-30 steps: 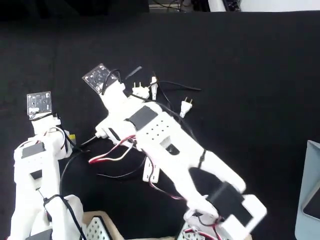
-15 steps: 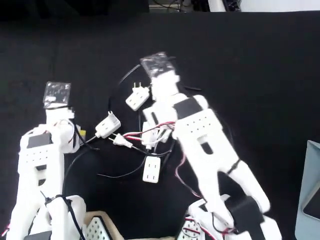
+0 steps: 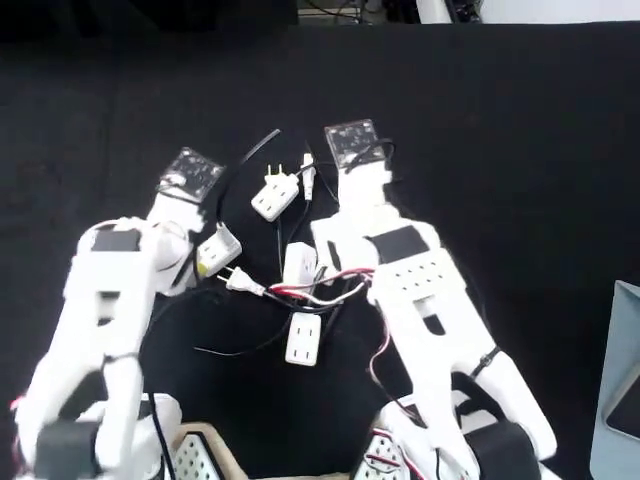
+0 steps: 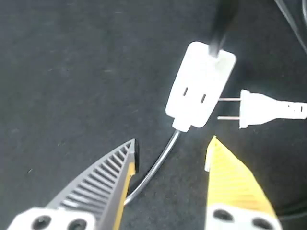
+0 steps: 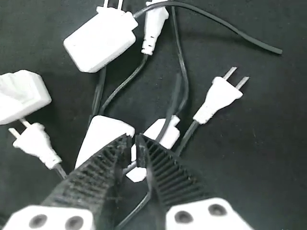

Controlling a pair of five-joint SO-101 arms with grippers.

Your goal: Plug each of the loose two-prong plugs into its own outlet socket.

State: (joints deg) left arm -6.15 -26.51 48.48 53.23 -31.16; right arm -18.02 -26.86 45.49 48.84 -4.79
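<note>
From above, a socket (image 3: 216,248) lies left of centre, with a loose plug (image 3: 238,279) just near of it. The left gripper (image 4: 170,152) hangs over them, jaws spread; I'd pinch the plug's body and square its prongs to the slots. The right gripper (image 5: 137,143) has its jaws nearly pressed together above the tangled cords (image 5: 180,72), so I'd keep it clear.

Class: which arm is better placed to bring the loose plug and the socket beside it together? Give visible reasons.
Left. The left gripper is open directly over the socket, with the plug pointing its prongs at it. The right gripper is shut above tangled cords.
</note>
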